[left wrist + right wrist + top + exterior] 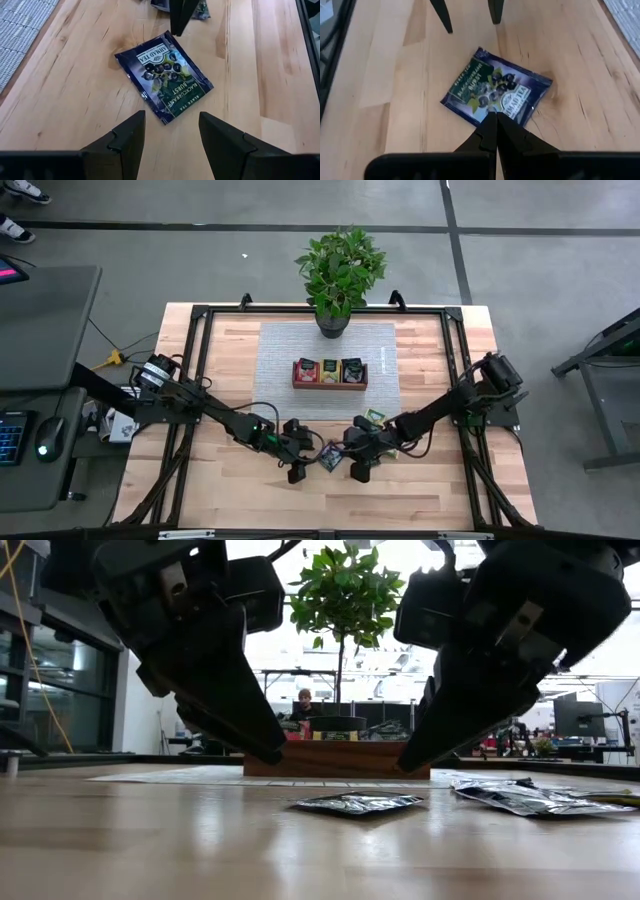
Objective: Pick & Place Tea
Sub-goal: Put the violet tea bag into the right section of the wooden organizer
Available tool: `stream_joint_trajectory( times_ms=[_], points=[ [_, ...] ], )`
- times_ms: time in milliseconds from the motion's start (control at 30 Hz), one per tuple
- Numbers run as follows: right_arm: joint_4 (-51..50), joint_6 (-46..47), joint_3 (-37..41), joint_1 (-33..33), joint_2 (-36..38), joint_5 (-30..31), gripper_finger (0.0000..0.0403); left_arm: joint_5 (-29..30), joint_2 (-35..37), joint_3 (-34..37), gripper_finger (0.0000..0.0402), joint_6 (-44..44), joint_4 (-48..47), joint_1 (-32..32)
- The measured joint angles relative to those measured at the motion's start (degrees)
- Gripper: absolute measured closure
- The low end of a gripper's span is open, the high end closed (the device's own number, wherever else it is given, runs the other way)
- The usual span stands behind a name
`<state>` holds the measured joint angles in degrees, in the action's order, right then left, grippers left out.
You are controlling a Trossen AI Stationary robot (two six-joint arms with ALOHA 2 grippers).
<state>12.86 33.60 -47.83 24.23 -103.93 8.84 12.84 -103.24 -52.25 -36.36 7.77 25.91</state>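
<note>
A dark blue tea sachet (164,82) lies flat on the wooden table near its front edge, between my two grippers (330,457). My left gripper (170,117) stands open just left of it, fingers slanting down toward it and apart from it. My right gripper (492,117) is shut, its tip over the sachet's right edge. In the low view that tip (410,762) hangs a little above the sachet (355,803). More tea sachets (375,418) lie on the table to the right, behind the right gripper.
A brown wooden tray (329,385) with three sachets standing in it sits on a grey mat (280,380) at the table's middle. A potted plant (340,275) stands at the far edge. A black frame (195,360) runs around the table.
</note>
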Motion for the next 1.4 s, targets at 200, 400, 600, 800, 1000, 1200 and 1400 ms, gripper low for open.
stream_joint_trajectory(
  times_ms=[200,400,600,800,1000,1200,1400],
  points=[
    [-0.88,0.03,0.0,0.28,-0.01,-0.08,0.0403,0.13,0.02,0.0,0.0218,-0.02,-0.32,0.0],
    [-0.8,0.99,-0.11,0.26,-2.49,-0.31,0.0403,0.2,0.02,0.01,0.0218,0.0,-0.63,0.0],
    [2.27,4.72,-0.37,0.24,-6.65,-1.97,0.0403,0.1,0.02,0.02,0.0218,0.0,-0.74,0.0],
    [2.54,4.95,-0.33,0.26,-7.12,-1.87,0.0403,-0.99,0.02,0.02,0.0218,-4.66,-0.74,-0.02],
    [2.36,4.95,-0.26,0.27,-7.2,-1.67,0.0403,-8.55,-1.27,0.04,0.0218,-15.19,-0.47,-2.1],
    [2.71,4.95,-0.17,0.3,-7.27,-1.28,0.0403,-12.71,-2.13,0.02,0.0218,-20.56,-0.64,-4.49],
    [3.06,4.93,-0.1,0.3,-7.34,-0.49,0.0403,-21.34,-3.2,0.02,0.0218,-22.46,2.07,-6.27]
  ],
)
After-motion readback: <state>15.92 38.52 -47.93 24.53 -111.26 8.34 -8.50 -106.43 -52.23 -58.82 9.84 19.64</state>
